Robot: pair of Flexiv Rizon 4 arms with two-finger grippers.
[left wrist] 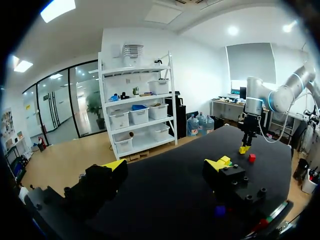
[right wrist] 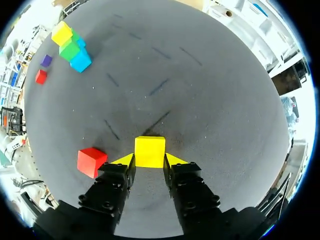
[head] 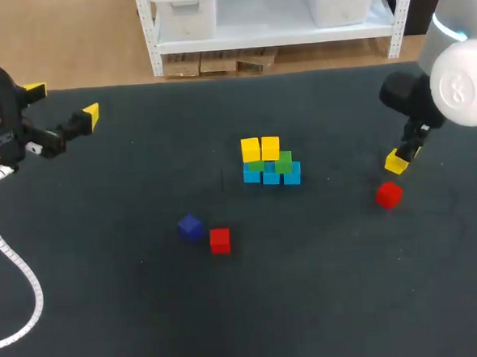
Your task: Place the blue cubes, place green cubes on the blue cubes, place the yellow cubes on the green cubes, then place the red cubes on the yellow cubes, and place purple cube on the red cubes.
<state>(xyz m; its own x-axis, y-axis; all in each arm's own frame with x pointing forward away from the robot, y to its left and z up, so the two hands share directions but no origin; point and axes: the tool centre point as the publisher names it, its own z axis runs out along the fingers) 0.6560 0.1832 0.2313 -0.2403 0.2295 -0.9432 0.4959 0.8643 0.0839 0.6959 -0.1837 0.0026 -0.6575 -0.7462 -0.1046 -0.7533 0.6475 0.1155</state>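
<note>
Head view: the right tool [head: 401, 159] pinches a yellow cube [head: 395, 164] from two sides at the right of the worktop [head: 109, 316]. A red cube [head: 388, 194] lies just near of it. At centre, blue cubes [head: 271, 176] form a base, with green cubes [head: 283, 161] on them and two yellow cubes [head: 260, 148] on top. A purple cube [head: 189, 226] and a second red cube [head: 220, 240] lie just beside each other, near-left of these. The left tool [head: 62, 104], at far left, is spread and empty.
</note>
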